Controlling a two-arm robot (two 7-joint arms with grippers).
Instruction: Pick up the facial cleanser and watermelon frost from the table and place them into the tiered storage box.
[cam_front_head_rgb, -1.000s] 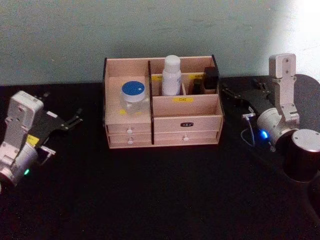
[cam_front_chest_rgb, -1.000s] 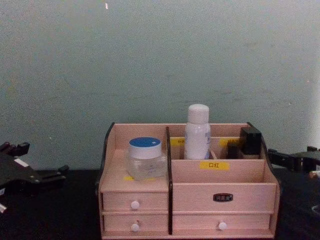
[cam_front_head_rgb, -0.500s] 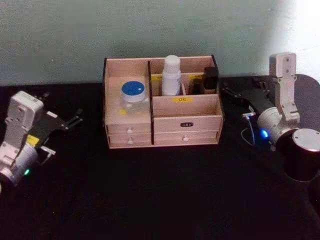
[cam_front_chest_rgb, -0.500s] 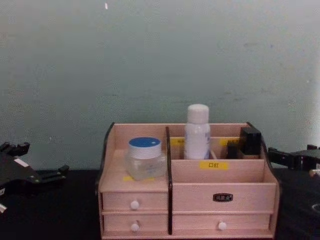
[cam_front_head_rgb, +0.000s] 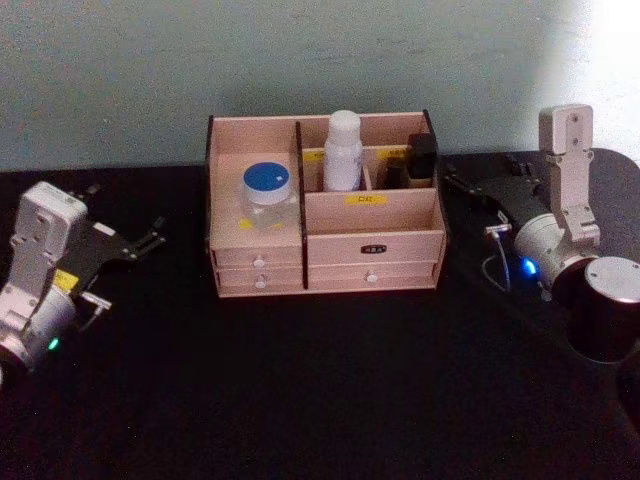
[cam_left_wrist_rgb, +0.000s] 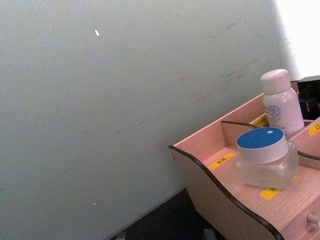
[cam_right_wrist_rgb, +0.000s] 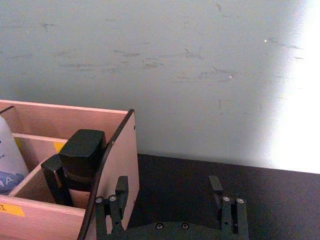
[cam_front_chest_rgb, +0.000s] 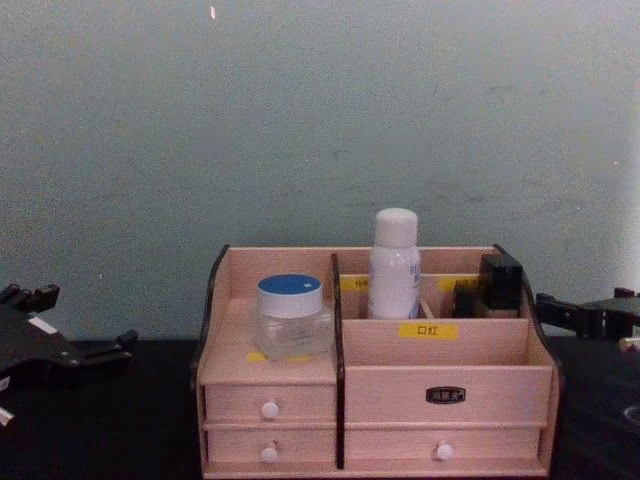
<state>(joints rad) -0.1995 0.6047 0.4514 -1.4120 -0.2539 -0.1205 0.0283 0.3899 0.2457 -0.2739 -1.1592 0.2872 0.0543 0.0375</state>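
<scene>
While flanking the tiered storage box (cam_front_head_rgb: 325, 205), both grippers' jaws spread, the right one close beside its edge.

Count of things on the counter (cam_front_head_rgb: 320, 400)

One tiered storage box (cam_front_head_rgb: 372, 240); one blue-lidded jar (cam_front_head_rgb: 268, 196); one white bottle (cam_front_head_rgb: 342, 152); two pincers.

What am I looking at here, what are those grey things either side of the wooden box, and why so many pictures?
They are a robot's two arms. The left gripper and right gripper both rest open and hold nothing. One camera looks down from the head, one sits lower on the chest, and one rides on each wrist. On the black table stands the tiered storage box. Inside it are a blue-lidded jar, a white bottle and a dark item.
</scene>
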